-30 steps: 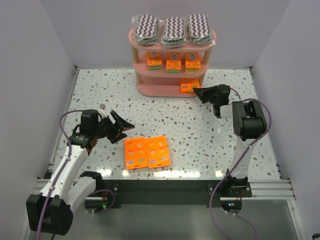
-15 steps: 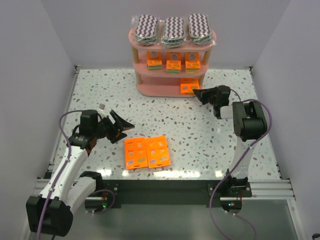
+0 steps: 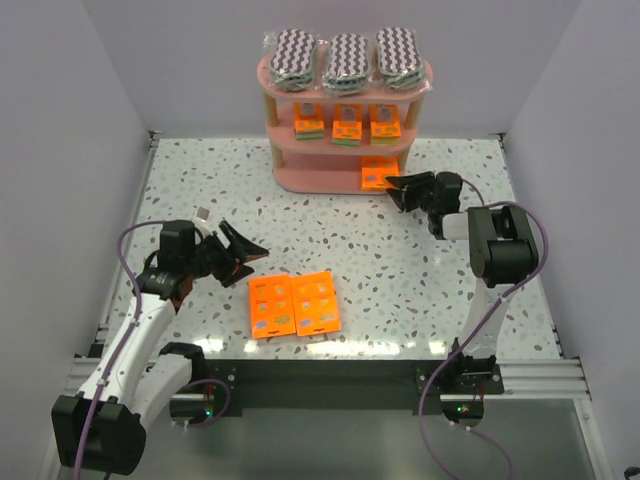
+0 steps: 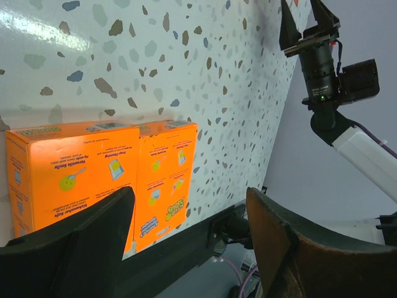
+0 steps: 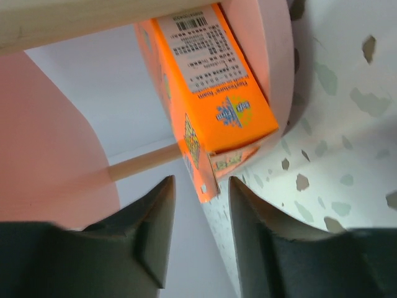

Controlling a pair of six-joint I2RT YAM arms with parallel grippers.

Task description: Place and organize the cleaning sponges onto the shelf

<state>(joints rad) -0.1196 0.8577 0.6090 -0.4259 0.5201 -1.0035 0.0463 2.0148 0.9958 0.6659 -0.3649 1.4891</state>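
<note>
Right gripper point(image 3: 393, 186), right of centre, stands partly open at the shelf's point(image 3: 312, 178) bottom tier. An orange packet point(image 5: 214, 99) lies there, its corner at the gap, not clamped. Left gripper point(image 3: 254, 256), lower left, gapes wide and empty, with two packets point(image 3: 293, 304) just beside it on the table point(image 3: 400, 290).

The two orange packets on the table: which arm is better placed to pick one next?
Left. The left tool, open, hovers beside the orange packets; the right tool is away at the shelf.

left gripper point(image 3: 257, 258) spread wide, right gripper point(image 3: 393, 189) parted
</note>
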